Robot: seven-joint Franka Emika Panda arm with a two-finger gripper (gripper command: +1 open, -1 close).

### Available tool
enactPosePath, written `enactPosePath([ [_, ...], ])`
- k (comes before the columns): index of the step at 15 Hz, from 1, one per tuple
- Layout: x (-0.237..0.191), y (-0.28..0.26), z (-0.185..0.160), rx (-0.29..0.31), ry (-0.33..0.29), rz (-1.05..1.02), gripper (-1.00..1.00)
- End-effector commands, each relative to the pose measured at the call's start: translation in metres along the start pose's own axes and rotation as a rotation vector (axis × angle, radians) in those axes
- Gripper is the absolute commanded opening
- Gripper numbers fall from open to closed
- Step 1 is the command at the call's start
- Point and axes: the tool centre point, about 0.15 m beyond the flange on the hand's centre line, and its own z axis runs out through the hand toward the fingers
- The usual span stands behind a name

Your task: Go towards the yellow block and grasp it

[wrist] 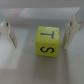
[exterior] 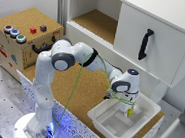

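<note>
End effector (wrist: pixel 42 31) stands wide, one finger (wrist: pixel 11 31) to each side of the yellow block (wrist: pixel 48 41), neither touching. Block rests on the floor of the white tray (exterior: pixel 105 126) at the bench edge, nearer the right finger than the left.
</note>
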Motion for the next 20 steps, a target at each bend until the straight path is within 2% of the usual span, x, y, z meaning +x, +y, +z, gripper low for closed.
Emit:
enactPosePath([
  [1, 0.011, 0.009, 0.009, 0.006, -0.142, 0.037, -1.0],
  [3, 0.005, 0.019, 0.01, -0.024, -0.154, 0.058, -1.0],
  [7, 0.007, 0.026, 0.002, -0.025, -0.143, 0.057, -1.0],
  [9, 0.008, 0.02, -0.009, 0.026, -0.141, 0.067, -1.0],
  [13, 0.015, -0.011, -0.066, 0.182, -0.046, 0.03, -1.0],
  [16, 0.01, -0.026, -0.104, 0.3, -0.022, 0.009, -1.0],
  [18, 0.0, -0.037, -0.124, 0.355, -0.012, -0.045, -1.0],
  [20, -0.014, -0.043, -0.139, 0.382, 0.001, -0.106, -1.0],
])
